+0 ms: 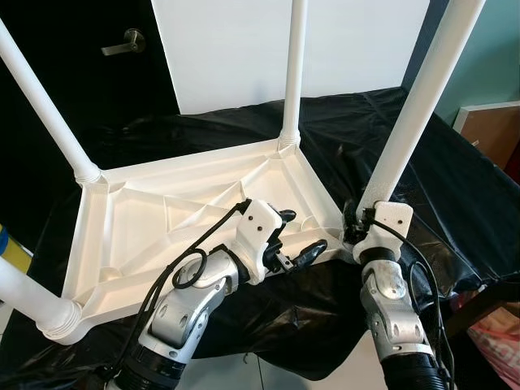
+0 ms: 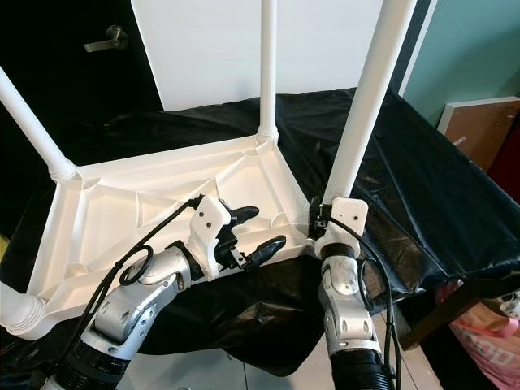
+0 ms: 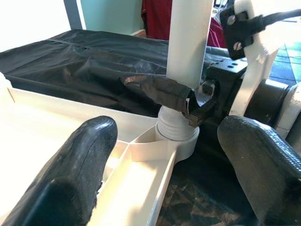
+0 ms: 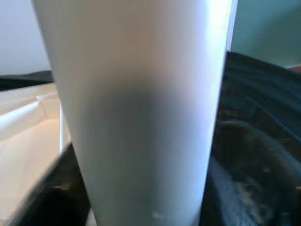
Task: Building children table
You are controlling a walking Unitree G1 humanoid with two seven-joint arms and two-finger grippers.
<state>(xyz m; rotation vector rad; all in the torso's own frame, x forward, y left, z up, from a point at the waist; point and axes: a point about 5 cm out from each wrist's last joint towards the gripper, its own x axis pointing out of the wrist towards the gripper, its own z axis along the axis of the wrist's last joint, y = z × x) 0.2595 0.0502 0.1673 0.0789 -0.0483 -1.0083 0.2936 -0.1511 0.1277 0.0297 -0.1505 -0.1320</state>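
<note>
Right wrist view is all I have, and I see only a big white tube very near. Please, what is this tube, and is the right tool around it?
Observer: It is a table leg, standing in the near right corner socket of the upturned white tabletop. The right tool is open around its base.
Operator: How many legs are already in?
Observer: All four corners have a leg; for example the far one stands upright.
Operator: And where is the left tool?
Observer: The left tool is open over the tabletop's near edge, beside that same corner, not touching the leg.
</note>
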